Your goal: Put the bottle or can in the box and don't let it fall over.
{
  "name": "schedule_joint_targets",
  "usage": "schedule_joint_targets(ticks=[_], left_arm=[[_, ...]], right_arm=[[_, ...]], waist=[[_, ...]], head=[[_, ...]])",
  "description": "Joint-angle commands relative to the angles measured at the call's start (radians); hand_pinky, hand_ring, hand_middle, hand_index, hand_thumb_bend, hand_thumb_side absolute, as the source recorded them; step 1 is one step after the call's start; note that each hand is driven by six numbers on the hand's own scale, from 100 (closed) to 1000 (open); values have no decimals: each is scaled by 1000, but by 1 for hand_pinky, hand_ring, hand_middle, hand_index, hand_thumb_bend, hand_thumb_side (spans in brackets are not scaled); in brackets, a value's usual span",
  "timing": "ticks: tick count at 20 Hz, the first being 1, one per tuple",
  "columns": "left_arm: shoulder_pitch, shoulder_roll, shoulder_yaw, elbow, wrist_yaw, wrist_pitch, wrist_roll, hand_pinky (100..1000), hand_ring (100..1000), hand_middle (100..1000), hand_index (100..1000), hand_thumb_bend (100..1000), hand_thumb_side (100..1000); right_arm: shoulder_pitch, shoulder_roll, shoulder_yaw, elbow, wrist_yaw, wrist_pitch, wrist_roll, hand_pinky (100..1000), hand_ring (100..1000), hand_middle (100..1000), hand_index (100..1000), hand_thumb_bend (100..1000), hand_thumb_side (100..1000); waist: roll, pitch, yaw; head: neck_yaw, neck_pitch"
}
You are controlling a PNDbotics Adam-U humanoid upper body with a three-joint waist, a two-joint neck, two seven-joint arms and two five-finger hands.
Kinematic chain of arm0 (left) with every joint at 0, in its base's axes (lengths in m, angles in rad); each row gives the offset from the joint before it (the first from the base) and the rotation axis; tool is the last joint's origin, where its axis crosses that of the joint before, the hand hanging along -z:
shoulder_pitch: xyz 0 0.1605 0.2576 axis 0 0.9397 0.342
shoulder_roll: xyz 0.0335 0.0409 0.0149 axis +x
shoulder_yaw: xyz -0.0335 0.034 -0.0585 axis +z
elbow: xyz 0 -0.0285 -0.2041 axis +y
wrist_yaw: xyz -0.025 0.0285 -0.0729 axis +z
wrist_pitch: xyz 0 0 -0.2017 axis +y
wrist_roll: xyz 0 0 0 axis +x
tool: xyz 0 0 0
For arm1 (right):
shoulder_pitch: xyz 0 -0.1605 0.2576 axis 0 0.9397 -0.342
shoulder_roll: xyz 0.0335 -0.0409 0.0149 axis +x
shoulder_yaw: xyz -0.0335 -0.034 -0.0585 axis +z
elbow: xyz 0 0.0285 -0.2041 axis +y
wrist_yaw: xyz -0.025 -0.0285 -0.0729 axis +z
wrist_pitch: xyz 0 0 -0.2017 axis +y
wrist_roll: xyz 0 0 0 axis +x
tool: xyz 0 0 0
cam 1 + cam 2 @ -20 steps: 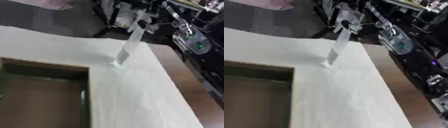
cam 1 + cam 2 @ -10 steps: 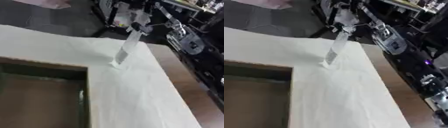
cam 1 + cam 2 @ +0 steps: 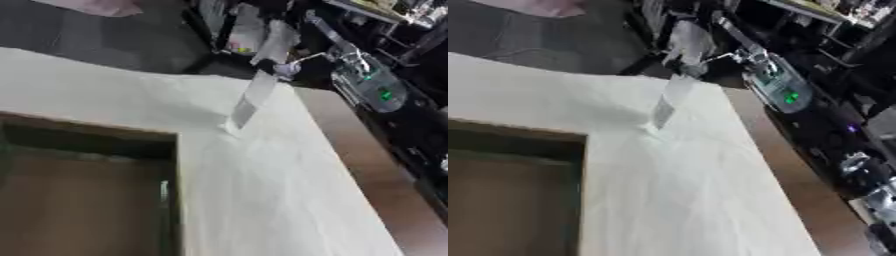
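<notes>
Right hand (image 3: 282, 69), dark and blurred at the far edge of the table (image 3: 262, 190), meets the top of a clear bottle (image 3: 252, 97); its fingers seem wrapped round the neck, though the blur keeps me from being sure. That bottle is tall and slim, with a pale label low on its side, and it stands upright and its base touches the white cloth near the far corner. An open box (image 3: 87, 200), brown inside with dark walls, sits at the near left, well apart from the bottle. No left hand shows in either view. Judging by this, the task is at its grasping step: the bottle is on the table, not yet lifted, and nothing is in the box. Next, the hand would need to raise the bottle clear of the cloth, keep it upright, carry it toward the near left over the box wall, and set it down on its base before letting go.
</notes>
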Motion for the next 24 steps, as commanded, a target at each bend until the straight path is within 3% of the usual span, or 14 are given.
schedule_joint_targets(ticks=[1,10,19,24], left_arm=[[2,8,9,-20,-4,3,-1,606,361,770,842,137,854],[5,3,13,-20,-11,5,2,607,361,770,842,137,855],[9,2,13,-20,-15,11,1,608,361,771,842,139,856],[11,2,15,-20,-17,15,2,608,361,769,842,139,856]], right_arm=[[-9,-29,-7,-13,6,3,12,887,931,906,874,442,100],[-9,-22,-6,-13,34,19,-6,877,884,861,826,418,100],[-14,-24,-8,-15,17,32,-24,883,894,862,833,437,100],[-19,-24,-7,-18,9,39,-32,867,778,756,770,399,100]], waist=[[6,-15,-2],[4,-13,-4],[0,-17,-7],[-3,-23,-9]], head=[[6,-12],[3,-11],[-5,-3],[-8,0]])
